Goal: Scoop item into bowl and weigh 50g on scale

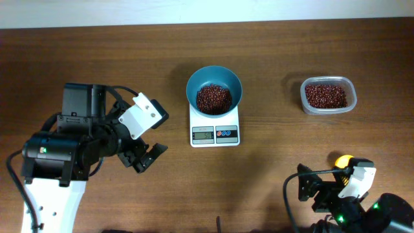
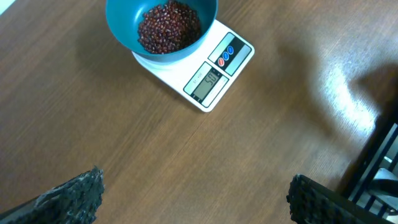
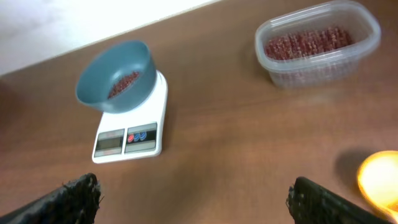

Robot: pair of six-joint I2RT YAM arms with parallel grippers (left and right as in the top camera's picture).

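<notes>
The teal-blue bowl (image 1: 214, 86) stands on the white scale (image 1: 215, 133) at the table's middle and holds a heap of red-brown beans (image 1: 213, 98). The bowl (image 2: 160, 28), beans (image 2: 169, 27) and scale (image 2: 214, 76) show in the left wrist view, the display lit. They also show in the right wrist view: bowl (image 3: 116, 76), scale (image 3: 129, 140). My left gripper (image 1: 146, 157) is open and empty, left of the scale; its fingers (image 2: 194, 196) frame bare wood. My right gripper (image 1: 309, 188) is open and empty at the front right (image 3: 189, 199).
A clear plastic tub (image 1: 328, 95) with more beans stands at the back right, also in the right wrist view (image 3: 316, 41). A yellow object (image 1: 343, 160) lies by the right gripper, at the right edge of the right wrist view (image 3: 379, 180).
</notes>
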